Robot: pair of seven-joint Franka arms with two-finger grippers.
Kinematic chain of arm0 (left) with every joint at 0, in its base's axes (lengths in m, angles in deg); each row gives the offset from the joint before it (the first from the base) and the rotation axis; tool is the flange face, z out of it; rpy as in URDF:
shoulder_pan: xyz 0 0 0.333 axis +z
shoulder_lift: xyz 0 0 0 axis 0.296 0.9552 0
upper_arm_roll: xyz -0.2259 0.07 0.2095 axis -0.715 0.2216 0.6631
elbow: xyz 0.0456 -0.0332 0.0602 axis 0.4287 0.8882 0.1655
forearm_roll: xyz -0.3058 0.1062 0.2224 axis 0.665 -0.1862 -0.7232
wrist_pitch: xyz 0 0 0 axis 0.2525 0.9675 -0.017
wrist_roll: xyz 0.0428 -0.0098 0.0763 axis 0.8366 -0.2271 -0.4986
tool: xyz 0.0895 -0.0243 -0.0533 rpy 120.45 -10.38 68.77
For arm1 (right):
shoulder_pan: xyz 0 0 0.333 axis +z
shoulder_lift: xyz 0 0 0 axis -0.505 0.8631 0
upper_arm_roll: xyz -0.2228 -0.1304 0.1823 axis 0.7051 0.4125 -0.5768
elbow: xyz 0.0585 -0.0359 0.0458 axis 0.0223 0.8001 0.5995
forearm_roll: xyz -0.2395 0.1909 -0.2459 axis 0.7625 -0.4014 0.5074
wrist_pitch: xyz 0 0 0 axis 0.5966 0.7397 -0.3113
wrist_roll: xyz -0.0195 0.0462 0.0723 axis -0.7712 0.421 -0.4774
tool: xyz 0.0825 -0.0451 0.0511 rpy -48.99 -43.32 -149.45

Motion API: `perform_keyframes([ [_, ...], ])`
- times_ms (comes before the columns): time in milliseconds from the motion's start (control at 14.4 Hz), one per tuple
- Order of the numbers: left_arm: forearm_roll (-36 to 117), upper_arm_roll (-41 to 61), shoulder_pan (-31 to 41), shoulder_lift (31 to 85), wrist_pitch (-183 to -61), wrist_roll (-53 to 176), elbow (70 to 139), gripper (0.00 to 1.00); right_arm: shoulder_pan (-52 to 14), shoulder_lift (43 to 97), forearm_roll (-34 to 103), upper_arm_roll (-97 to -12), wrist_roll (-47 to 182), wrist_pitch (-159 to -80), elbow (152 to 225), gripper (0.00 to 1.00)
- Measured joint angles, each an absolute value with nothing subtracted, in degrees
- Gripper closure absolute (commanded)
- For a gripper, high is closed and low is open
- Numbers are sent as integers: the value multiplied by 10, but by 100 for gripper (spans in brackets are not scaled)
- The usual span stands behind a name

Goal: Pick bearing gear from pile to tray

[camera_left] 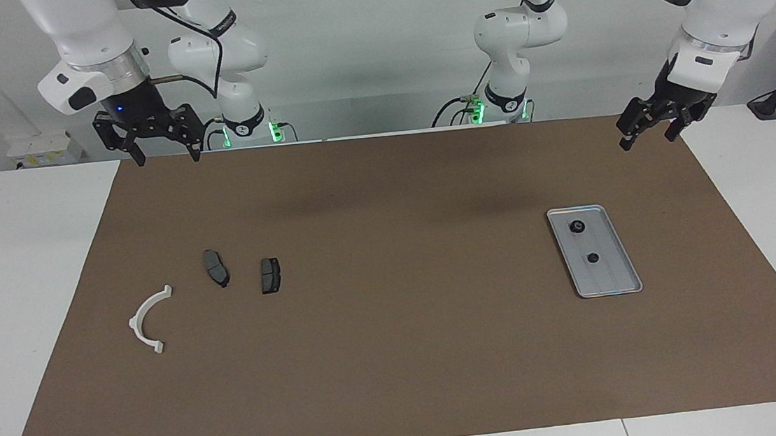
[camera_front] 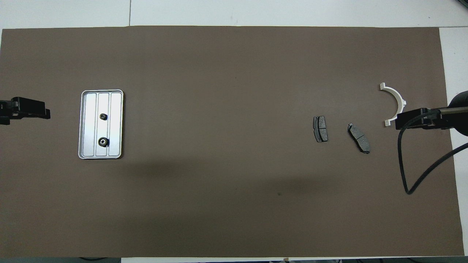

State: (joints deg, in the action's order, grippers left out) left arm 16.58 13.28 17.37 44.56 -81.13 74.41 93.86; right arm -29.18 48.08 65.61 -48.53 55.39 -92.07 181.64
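Note:
The silver ribbed tray [camera_left: 612,277] lies toward the left arm's end of the brown mat, also seen in the overhead view [camera_front: 89,126]. Two small black bearing gears [camera_left: 577,227] [camera_left: 592,257] rest in it, one nearer to the robots than the other. The pile lies toward the right arm's end: a white arc bracket [camera_left: 147,320] and two dark grey brake pads [camera_left: 216,267] [camera_left: 270,275]. No black round piece shows among them. My left gripper [camera_left: 647,133] hangs open and empty over the mat's edge. My right gripper [camera_left: 167,153] hangs open and empty over the mat's edge.
The brown mat [camera_left: 400,357] covers most of the white table. In the overhead view my right gripper [camera_front: 399,122] hangs next to the arc bracket [camera_front: 396,104], with a black cable [camera_front: 404,171] looping below it. My left gripper [camera_front: 44,112] shows beside the tray.

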Motion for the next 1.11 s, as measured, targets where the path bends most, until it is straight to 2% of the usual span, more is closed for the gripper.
perform_keyframes([
  [556, 166, 176, 104, 444, -818, 740, 944, 0, -292, 476, 656, -485, 554, -921, 1815, 0],
  [1112, 166, 182, 98, 430, -769, 740, 958, 0, -292, 474, 656, -485, 554, -921, 1815, 0],
])
